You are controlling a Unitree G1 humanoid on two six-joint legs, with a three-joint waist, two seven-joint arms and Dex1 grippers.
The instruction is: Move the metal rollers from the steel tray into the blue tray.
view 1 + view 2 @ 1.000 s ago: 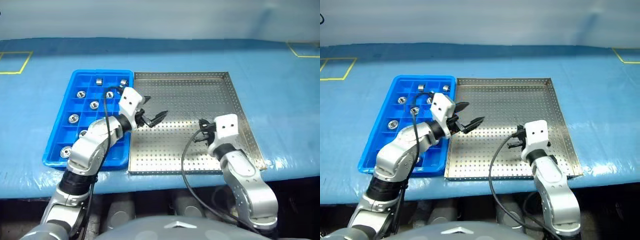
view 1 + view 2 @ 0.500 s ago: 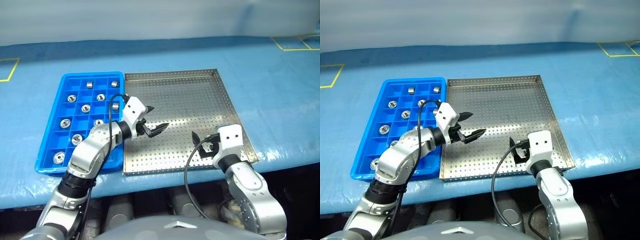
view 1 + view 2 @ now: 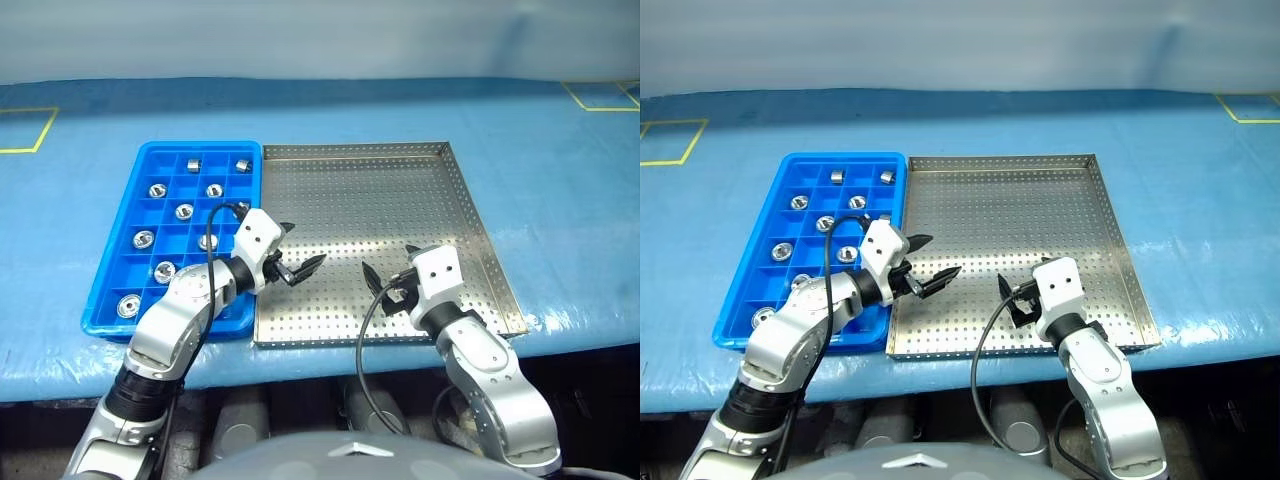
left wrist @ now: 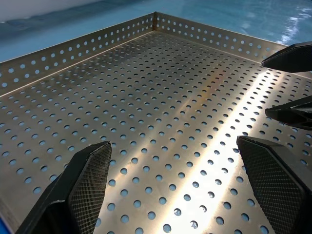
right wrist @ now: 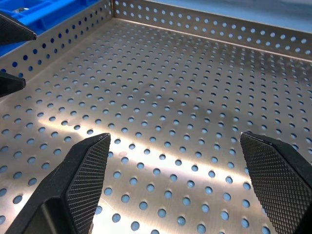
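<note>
Both grippers hang spread and empty over the steel tray [image 3: 470, 225], the left gripper [image 3: 297, 263] by its left edge, the right gripper [image 3: 385, 283] near its front middle; the tray floor between them looks bare. The rollers [image 3: 184, 211] all lie to the left of both, in cells of the blue tray [image 3: 108, 275] touching the steel tray on the bench [image 3: 560, 200]; the left gripper is nearer them, so I judge there are still rollers to fetch.
</note>
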